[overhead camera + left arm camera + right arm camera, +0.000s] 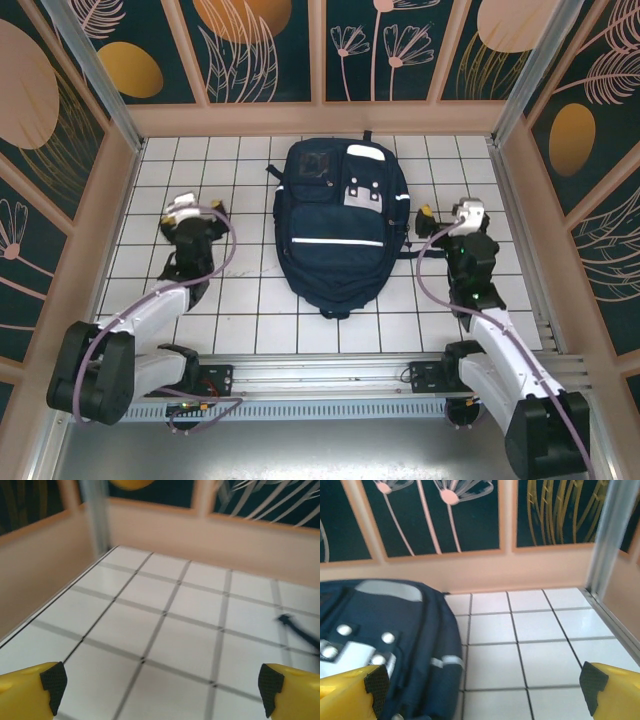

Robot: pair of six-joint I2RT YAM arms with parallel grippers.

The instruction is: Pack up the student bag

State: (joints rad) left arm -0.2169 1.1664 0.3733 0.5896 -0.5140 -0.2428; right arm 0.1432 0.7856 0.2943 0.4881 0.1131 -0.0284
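Note:
The student bag (340,225) is a large navy backpack with white stripes and grey buckle patches, lying flat in the middle of the tiled table. My left gripper (190,208) hovers to its left, apart from it. In the left wrist view that gripper (162,695) is open over bare tiles, with a dark strap end (300,630) at the right. My right gripper (447,215) sits just off the bag's right side. Seen from the right wrist, the right gripper (482,692) is open with nothing between its fingers, and the student bag (385,640) lies under its left yellow finger (350,690).
Tan walls with dark floral panels (320,50) enclose the white tiled table (250,330) on three sides. Metal corner posts (612,530) stand at the back corners. A metal rail (330,375) carrying the arm bases runs along the near edge.

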